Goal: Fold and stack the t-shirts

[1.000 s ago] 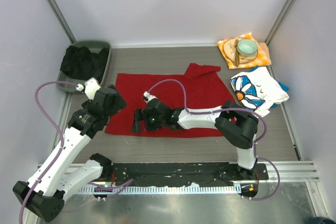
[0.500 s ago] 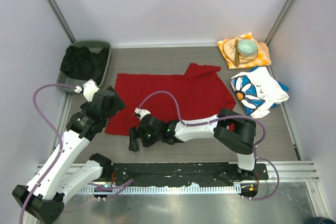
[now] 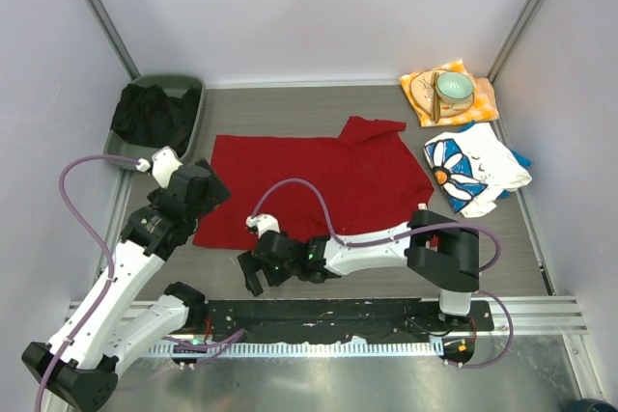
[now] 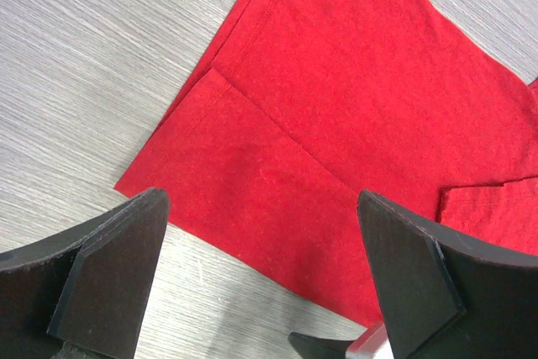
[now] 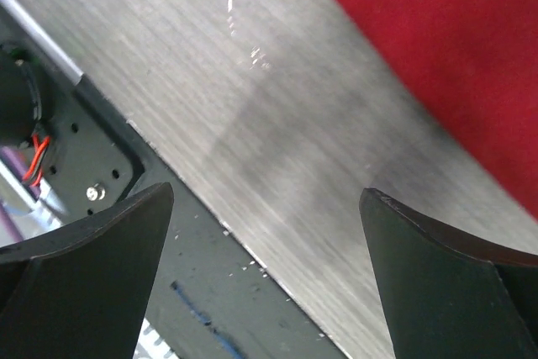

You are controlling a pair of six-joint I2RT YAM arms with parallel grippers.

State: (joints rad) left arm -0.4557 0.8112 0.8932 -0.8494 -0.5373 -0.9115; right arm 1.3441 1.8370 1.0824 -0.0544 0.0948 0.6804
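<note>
The red t-shirt (image 3: pixel 319 176) lies spread flat in the middle of the table, one sleeve folded in at its top right. It fills the left wrist view (image 4: pixel 353 98) and shows at the top right of the right wrist view (image 5: pixel 454 48). The daisy-print t-shirt (image 3: pixel 473 169) lies crumpled at the right, blue cloth showing at its edge. My left gripper (image 3: pixel 208 190) is open and empty over the red shirt's near-left corner. My right gripper (image 3: pixel 253 272) is open and empty over bare table near the front edge, just off the shirt's near hem.
A grey tray (image 3: pixel 193 94) with a black cloth (image 3: pixel 150 115) stands at the back left. An orange-yellow cloth (image 3: pixel 483 103) with a bowl (image 3: pixel 454 89) lies at the back right. The black base rail (image 3: pixel 338 315) runs along the near edge.
My right gripper has drawn back from on the red shirt toward the near edge and now hangs over bare table. The left arm has barely moved.
</note>
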